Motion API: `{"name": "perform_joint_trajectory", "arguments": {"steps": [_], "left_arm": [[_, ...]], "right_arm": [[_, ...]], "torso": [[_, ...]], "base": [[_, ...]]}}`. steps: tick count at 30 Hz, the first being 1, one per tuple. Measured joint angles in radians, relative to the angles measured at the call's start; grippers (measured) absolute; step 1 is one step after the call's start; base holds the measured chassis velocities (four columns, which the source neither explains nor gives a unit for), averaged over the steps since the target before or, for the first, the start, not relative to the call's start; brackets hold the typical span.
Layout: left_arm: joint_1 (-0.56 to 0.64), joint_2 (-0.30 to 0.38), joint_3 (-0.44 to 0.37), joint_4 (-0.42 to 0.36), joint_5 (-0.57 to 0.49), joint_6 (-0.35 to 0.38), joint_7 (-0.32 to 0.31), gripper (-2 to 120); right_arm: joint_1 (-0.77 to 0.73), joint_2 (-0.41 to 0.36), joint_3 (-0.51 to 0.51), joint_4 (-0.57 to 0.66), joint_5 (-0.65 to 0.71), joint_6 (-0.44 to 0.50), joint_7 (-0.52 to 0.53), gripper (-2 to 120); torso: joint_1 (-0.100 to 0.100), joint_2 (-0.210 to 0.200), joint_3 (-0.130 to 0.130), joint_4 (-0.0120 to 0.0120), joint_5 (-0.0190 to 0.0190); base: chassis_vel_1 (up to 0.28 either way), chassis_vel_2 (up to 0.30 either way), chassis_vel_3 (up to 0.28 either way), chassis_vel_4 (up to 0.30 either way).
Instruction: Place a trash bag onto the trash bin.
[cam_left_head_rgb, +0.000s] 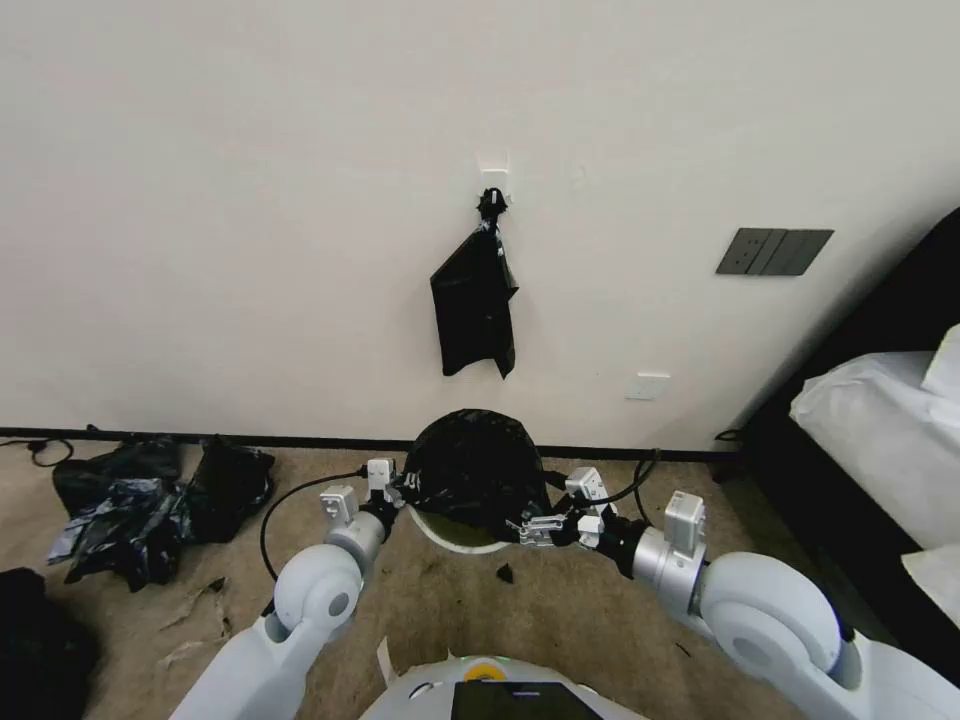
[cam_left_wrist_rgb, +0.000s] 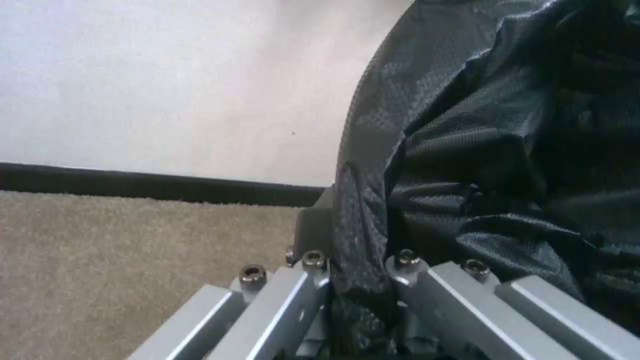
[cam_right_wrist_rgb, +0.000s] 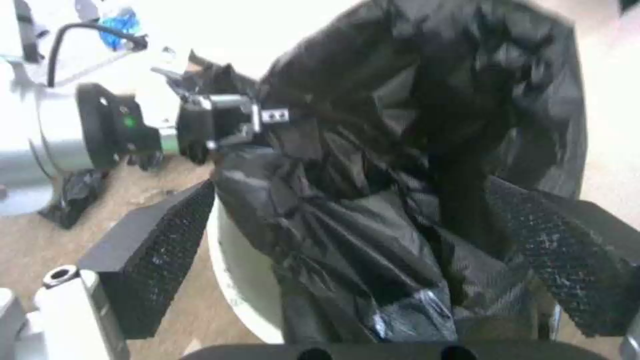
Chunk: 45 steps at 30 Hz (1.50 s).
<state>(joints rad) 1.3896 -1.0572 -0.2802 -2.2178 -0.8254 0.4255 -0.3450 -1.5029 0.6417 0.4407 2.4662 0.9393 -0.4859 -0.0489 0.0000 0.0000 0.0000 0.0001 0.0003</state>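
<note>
Both grippers sit at the mouth of the trash bin (cam_left_head_rgb: 462, 537), which stands on the carpet (cam_left_head_rgb: 560, 610) close to the wall (cam_left_head_rgb: 250, 200), dead ahead at twelve o'clock from the robot's body in the head view. Left gripper (cam_left_head_rgb: 403, 490) is at about nine o'clock of the bin's rim, and its jaws are pressed narrow on a pinched fold of the trash bag (cam_left_head_rgb: 470, 475); in the left wrist view that fold of the trash bag (cam_left_wrist_rgb: 363, 240) runs straight down between the metal fingers (cam_left_wrist_rgb: 303, 290), with film on the right side of the grip. Right gripper (cam_left_head_rgb: 527, 530) is at about four o'clock of the rim, and its jaws stand wide apart: in the right wrist view the two black textured pads (cam_right_wrist_rgb: 160, 250) flank a bunched part of the trash bag (cam_right_wrist_rgb: 373, 210) and touch the film at the sides without squeezing it. In the same view the left gripper (cam_right_wrist_rgb: 257, 117) shows beyond the bag, clamped on its far edge. Black film is draped over the bin's top as a puffed dome, covering most of the opening, while a cream strip of the trash bin (cam_right_wrist_rgb: 233, 280) shows bare at the near side below the film. On the wall above the bin, at twelve o'clock, a flat black bundle of bags (cam_left_head_rgb: 475, 300) hangs from a hook (cam_left_head_rgb: 493, 185). Well off at nine o'clock on the carpet lies a black-and-bluish plastic heap (cam_left_head_rgb: 130, 510).
</note>
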Motion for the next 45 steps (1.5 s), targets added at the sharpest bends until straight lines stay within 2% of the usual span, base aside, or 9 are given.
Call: {"name": "perform_joint_trajectory", "arguments": {"steps": [8, 11, 12, 15, 17, 25, 28, 30, 45], "left_arm": [[0.004, 0.001, 0.010, -0.004, 0.011, 0.001, 0.012, 1], [0.006, 0.002, 0.011, -0.008, 0.011, 0.002, 0.014, 1], [0.009, 0.003, 0.011, -0.011, 0.011, 0.002, 0.015, 1], [0.011, 0.002, 0.012, -0.016, 0.012, 0.002, 0.016, 1], [0.014, -0.001, 0.012, -0.020, 0.012, 0.002, 0.018, 1], [0.020, -0.001, 0.010, -0.029, 0.012, 0.002, 0.019, 1], [0.024, -0.002, 0.010, -0.034, 0.013, 0.002, 0.018, 1], [0.024, -0.003, 0.010, -0.035, 0.013, 0.002, 0.018, 1], [0.031, -0.009, -0.004, -0.033, 0.009, -0.002, 0.007, 1]], "right_arm": [[0.019, -0.005, -0.019, -0.036, 0.019, -0.015, -0.007, 84], [0.018, -0.007, -0.025, -0.043, 0.020, -0.021, -0.007, 74], [0.017, -0.009, -0.029, -0.046, 0.022, -0.025, -0.007, 65], [0.019, -0.011, -0.034, -0.049, 0.024, -0.031, -0.005, 59], [0.023, -0.013, -0.039, -0.052, 0.033, -0.034, 0.000, 47], [0.016, -0.020, -0.039, -0.039, 0.045, -0.037, 0.010, 24], [0.010, -0.024, -0.038, -0.035, 0.044, -0.040, 0.016, 6], [0.008, -0.025, -0.038, -0.035, 0.044, -0.041, 0.017, 1], [-0.043, -0.024, 0.001, 0.033, 0.046, -0.035, 0.026, 0]], "torso": [[0.000, 0.000, 0.000, -0.0001, -0.0002], [0.000, 0.000, 0.000, -0.0002, -0.0002], [0.000, 0.000, 0.000, -0.0001, -0.0002], [0.000, 0.000, 0.000, -0.0001, -0.0002], [0.000, 0.000, 0.000, 0.0000, -0.0003], [0.000, 0.000, 0.000, -0.0001, -0.0003], [0.000, 0.000, 0.000, 0.0000, -0.0003], [0.000, 0.000, 0.000, -0.0001, -0.0003], [0.000, 0.000, 0.000, 0.0000, -0.0003]], "base": [[0.000, 0.000, 0.000, 0.000], [0.000, 0.000, 0.000, 0.000], [0.000, 0.000, 0.000, 0.000], [0.000, 0.000, 0.000, 0.000], [0.000, 0.000, 0.000, 0.000], [0.000, 0.000, 0.000, 0.000], [0.000, 0.000, 0.000, 0.000], [0.000, 0.000, 0.000, 0.000], [0.000, 0.000, 0.000, 0.000]]}}
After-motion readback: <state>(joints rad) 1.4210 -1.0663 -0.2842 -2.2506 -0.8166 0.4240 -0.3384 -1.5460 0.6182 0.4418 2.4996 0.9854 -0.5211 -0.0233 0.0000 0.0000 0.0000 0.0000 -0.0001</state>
